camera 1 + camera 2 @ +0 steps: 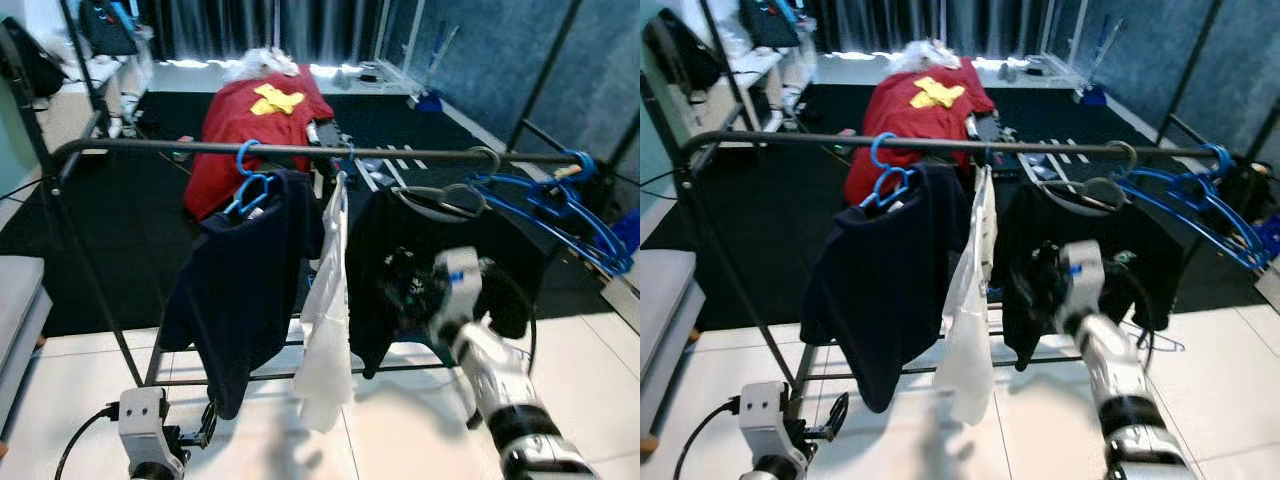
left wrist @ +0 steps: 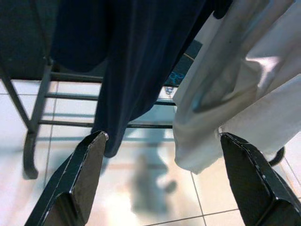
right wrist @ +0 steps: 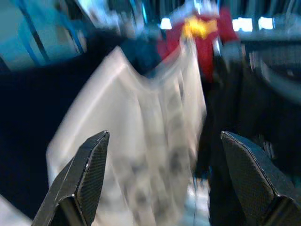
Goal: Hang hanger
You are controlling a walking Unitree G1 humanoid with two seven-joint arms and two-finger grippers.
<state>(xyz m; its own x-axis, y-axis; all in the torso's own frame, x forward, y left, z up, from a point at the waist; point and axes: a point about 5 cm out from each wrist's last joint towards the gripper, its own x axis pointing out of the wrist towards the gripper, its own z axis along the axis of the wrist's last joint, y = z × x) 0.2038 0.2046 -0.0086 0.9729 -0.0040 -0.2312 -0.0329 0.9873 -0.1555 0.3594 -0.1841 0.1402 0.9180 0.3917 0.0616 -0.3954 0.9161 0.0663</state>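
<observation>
The right pincer (image 3: 162, 179) is standing with its two fingers (image 3: 80, 183) wide apart and nothing between them, raised in front of the black shirt (image 1: 400, 260) that is hanging from the rail (image 1: 300, 150). Its wrist view is blurred, but it is looking toward the white garment (image 3: 141, 160), which is hanging just left of the black shirt. I judge that the arm is raised here because it is working at the height of the clothes below the rail.

The left pincer (image 2: 162, 179) is also gaping, empty, low down under the rail, near the floor (image 1: 400, 430). It is pointing at the lower hems of the dark navy shirt (image 1: 245, 290) and the white garment, so this arm is probably idle.

The task's hangers are already sitting on the rail: a blue hanger (image 1: 248, 185) is carrying the navy shirt at the left part of the rail, and a bunch of empty blue hangers (image 1: 560, 205) is hooked at the right end of the rail, tilted outward. Behind the rail, a red garment (image 1: 255, 130) is lying spread.
</observation>
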